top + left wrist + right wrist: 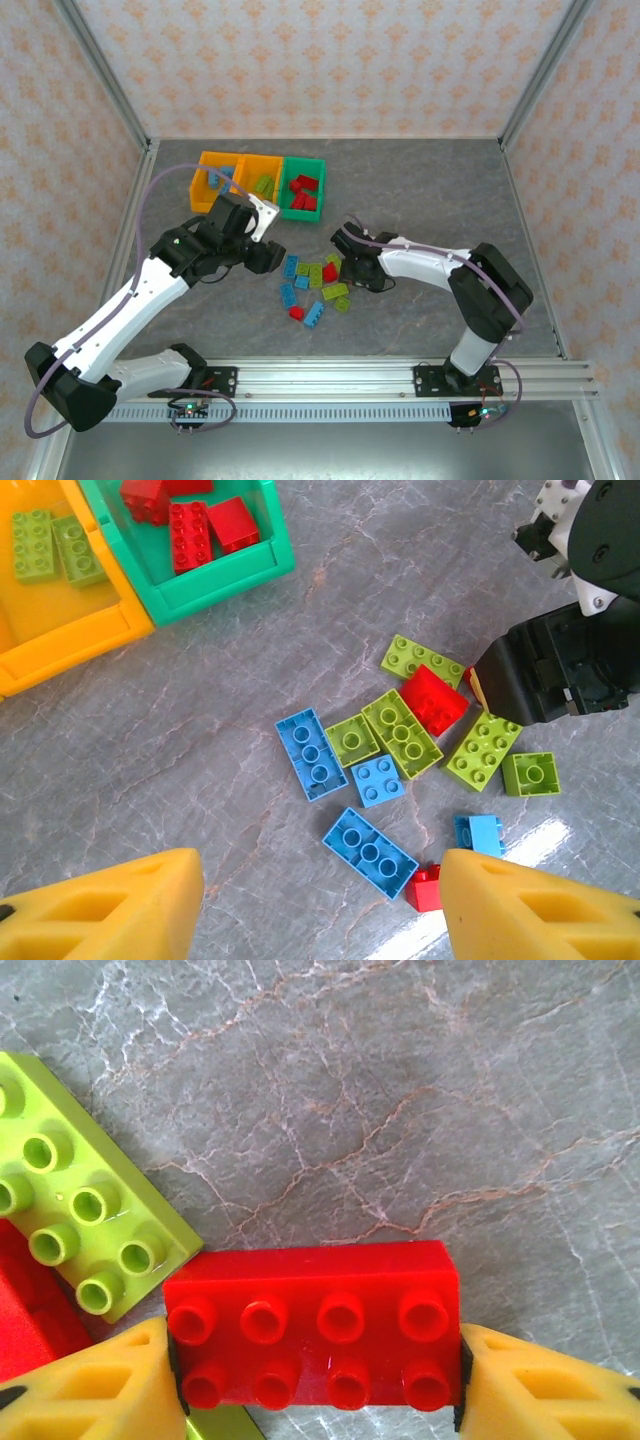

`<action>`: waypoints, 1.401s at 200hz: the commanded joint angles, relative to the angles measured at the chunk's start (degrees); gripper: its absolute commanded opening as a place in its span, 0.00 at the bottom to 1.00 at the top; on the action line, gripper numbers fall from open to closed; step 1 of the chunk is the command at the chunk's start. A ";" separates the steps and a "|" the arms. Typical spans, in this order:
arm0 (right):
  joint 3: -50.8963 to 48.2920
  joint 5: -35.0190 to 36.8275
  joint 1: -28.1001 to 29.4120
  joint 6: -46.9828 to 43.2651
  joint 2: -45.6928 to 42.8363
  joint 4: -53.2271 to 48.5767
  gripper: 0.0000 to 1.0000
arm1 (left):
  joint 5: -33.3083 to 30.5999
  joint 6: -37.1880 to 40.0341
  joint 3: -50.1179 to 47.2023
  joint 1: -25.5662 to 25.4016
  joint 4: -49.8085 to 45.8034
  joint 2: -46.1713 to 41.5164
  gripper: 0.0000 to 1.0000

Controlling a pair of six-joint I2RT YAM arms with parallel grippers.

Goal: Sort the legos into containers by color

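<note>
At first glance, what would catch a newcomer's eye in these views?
A red brick clamped end to end in the right gripper. Mid-table lies a loose pile of blue, lime and red bricks beside the open left gripper; behind it, a green bin holds red ones.

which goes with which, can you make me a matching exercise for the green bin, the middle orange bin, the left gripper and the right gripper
Things:
1. green bin
2. middle orange bin
3. left gripper
4. right gripper

States:
a. closed on a red brick
b. holds lime green bricks
c. open, above the loose bricks
d. holds red bricks

Pairs: 1-d, 2-b, 3-c, 4-a
</note>
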 commanded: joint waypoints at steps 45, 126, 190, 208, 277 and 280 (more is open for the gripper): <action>-2.25 6.67 0.20 -3.45 -11.89 0.46 0.56 | -1.17 2.40 -2.76 0.01 0.79 -6.89 0.88; 22.11 6.28 -1.35 -19.31 1.08 10.45 0.60 | -8.50 2.25 -5.23 0.17 3.37 -13.10 1.00; 57.30 1.46 -5.51 -25.28 29.88 3.65 0.64 | -12.85 1.81 -5.59 0.61 2.00 -11.50 1.00; 67.09 1.50 -5.60 -26.46 34.26 -1.21 0.79 | -13.37 1.68 -5.68 0.62 2.05 -11.17 1.00; 55.22 -1.77 -5.60 -27.57 15.97 -4.96 0.89 | -11.46 -11.77 -3.56 1.16 0.18 -3.34 1.00; 53.47 -2.63 -5.60 -27.67 14.29 -4.94 0.89 | -10.59 -12.83 -3.50 1.20 0.16 -2.68 1.00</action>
